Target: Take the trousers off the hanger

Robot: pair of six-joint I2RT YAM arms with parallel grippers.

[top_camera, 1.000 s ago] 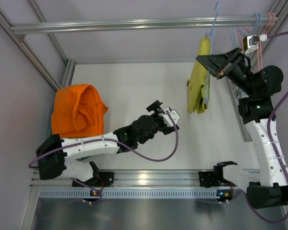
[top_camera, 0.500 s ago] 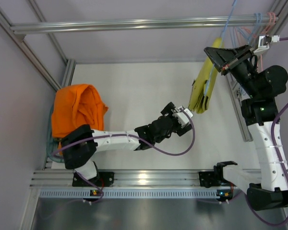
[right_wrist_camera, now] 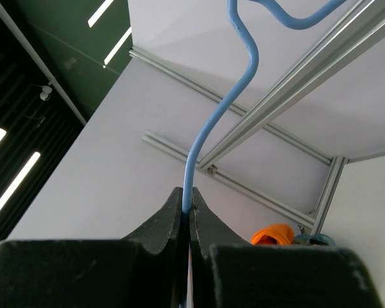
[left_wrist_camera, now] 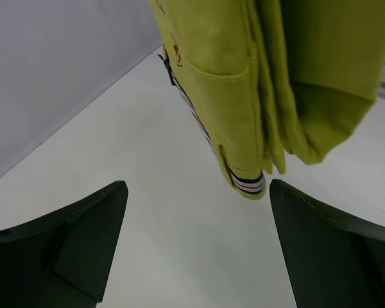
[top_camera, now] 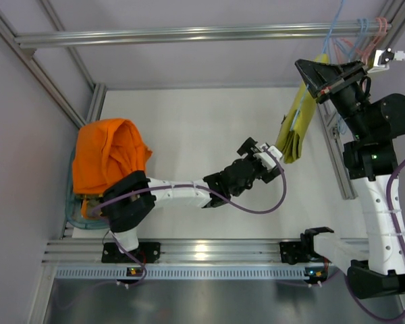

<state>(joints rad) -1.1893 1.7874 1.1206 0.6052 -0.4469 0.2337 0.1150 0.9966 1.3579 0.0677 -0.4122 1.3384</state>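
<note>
The mustard-yellow trousers [top_camera: 298, 125] hang folded over the light-blue wire hanger [top_camera: 335, 30] at the right, above the table. My right gripper [top_camera: 322, 75] is shut on the hanger's wire neck [right_wrist_camera: 199, 147] and holds it up in the air. My left gripper [top_camera: 271, 160] is open and empty, just left of and below the trousers' lower end. In the left wrist view the trousers [left_wrist_camera: 244, 90] hang ahead between my open fingers [left_wrist_camera: 90, 237], their striped hem [left_wrist_camera: 249, 185] lowest, and are not touched.
A bright orange garment [top_camera: 108, 155] lies heaped at the table's left edge, also seen small in the right wrist view [right_wrist_camera: 273, 234]. An aluminium frame rail [top_camera: 189, 32] crosses the back. Pink hangers [top_camera: 371, 37] hang at the far right corner.
My right gripper has lifted the hanger and trousers up and to the right. My left arm has stretched right, bringing its open gripper close under the trousers' lower end.
</note>
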